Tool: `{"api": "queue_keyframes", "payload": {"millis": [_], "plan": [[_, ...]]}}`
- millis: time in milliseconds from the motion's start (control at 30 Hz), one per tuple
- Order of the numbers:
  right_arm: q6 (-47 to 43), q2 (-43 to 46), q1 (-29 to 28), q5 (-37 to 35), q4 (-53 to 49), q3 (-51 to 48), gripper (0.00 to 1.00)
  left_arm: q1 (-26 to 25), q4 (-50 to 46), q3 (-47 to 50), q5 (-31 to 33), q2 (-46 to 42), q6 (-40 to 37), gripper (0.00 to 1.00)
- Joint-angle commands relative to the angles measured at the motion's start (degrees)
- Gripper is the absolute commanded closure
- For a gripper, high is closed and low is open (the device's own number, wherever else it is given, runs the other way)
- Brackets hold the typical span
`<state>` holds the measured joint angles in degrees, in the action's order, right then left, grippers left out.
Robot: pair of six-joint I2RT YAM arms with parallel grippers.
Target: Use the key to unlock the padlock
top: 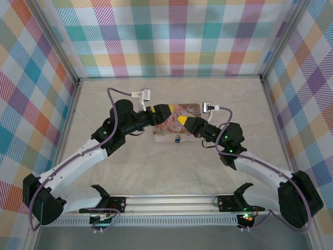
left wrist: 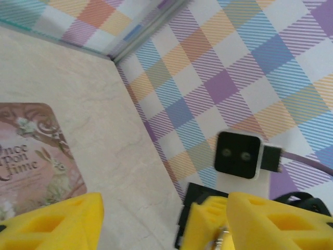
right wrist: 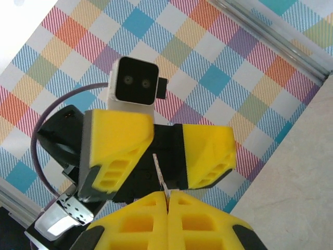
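Key (right wrist: 159, 173): thin flat sliver of light grey metal. Its lower end is pinched in the seam of the right jaws and the rest stands straight out towards the left gripper.
Right gripper (right wrist: 167, 207): jaws pressed fully together on the key, two blocky yellow plastic fingers with moulded hollow cells.
Left gripper (left wrist: 166, 232): jaws spread wide and holding nothing. Its wedge-shaped yellow fingers face the right gripper head-on, with the key pointing into the gap between them.
Padlock (top: 178, 139): tiny bluish speck at the tin's near edge, just below the meeting grippers and held by neither. It is too small to tell whether the shackle is open.
Silvery block (right wrist: 60, 221): shiny ridged metal low in the right wrist view. It is not the padlock.
Tin (left wrist: 36, 161): flat pink box with rounded corners, lying on the table under both grippers. Its lid faces up, printed with rabbits, scrollwork and storybook lettering, and its contents are hidden.
Table (top: 130, 172): pale beige, faintly marbled, smooth.
Walls (top: 171, 36): pastel plaid panels in metal framing.
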<state>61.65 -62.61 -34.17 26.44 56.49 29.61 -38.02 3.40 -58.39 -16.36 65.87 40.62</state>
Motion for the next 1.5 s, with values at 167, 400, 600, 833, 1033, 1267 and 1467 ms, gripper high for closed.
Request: {"api": "queue_keyframes", "payload": {"millis": [167, 400, 600, 833, 1033, 1267, 1467], "plan": [[-15.2, 16.7, 4.6, -7.1, -38.0, 1.4, 1.0, 2.7, -13.9, 1.0, 6.3, -2.7, -2.5, 0.22], [-27.2, 22.3, 8.6, -14.8, -61.4, 6.5, 1.0, 3.0, -18.8, 5.0, 9.9, -2.0, -2.0, 0.17], [-27.2, 21.2, 10.1, -12.1, -60.4, 7.1, 1.0, 3.0, -17.9, 6.4, 8.9, -2.0, -2.2, 0.16], [-30.7, 16.9, 11.3, -17.2, -63.8, 10.4, 1.0, 3.2, -21.8, 4.8, 10.4, 1.3, -2.9, 0.09], [-35.9, 8.6, 12.1, -29.2, -68.9, 15.2, 1.0, 5.1, -22.1, 2.6, 15.6, 7.3, -2.3, 0.02], [-39.4, -3.0, 12.9, -41.6, -70.2, 18.3, 1.0, 8.2, -16.3, -0.5, 16.2, 16.1, -2.5, 0.0], [-38.7, -13.2, 13.3, -43.8, -68.7, 20.0, 1.0, 9.8, -13.4, -2.8, 13.4, 23.1, -1.9, 0.0]]}}
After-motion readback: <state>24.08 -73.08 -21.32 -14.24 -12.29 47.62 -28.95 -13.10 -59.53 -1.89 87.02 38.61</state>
